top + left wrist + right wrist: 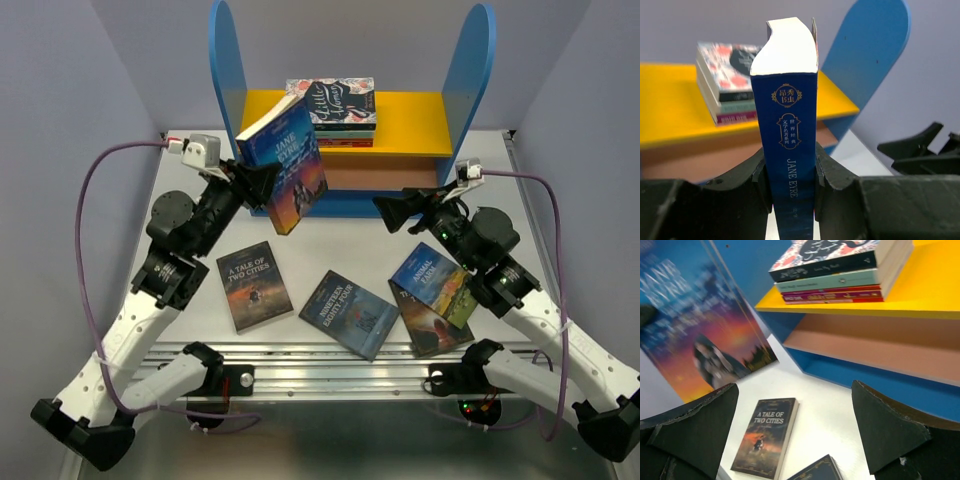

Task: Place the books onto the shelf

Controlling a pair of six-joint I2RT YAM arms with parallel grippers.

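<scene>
on the left, the left gripper (262, 183) was clamped on the lower spine of the jane eyre paperback (292, 165), one finger pressed against each cover. it held the book clear of the table (330, 245), tilted with its front cover up, in front of the left end of the shelf (226, 70) and not on any board. in the left wrist view the dark blue spine (790, 125) stood upright between the closed jaws of that gripper (790, 175), white page edges at its top. below it, a tale of two cities (254, 285) lay flat and face up on the table beside the left arm. on the yellow upper board (420, 122) sat a flat stack (332, 110) topped by a floral cover. right of centre, nineteen eighty-four (348, 313) lay face up at an angle, apart from the others. further right, animal farm (432, 280) lay partly over a dark brown-covered book (432, 335). the right gripper (392, 208) hovered before the shelf's blue base, pointing left, its jaws spread wide with nothing between them. its wrist view (795, 390) showed the shelf, table and books past the fingers.
</scene>
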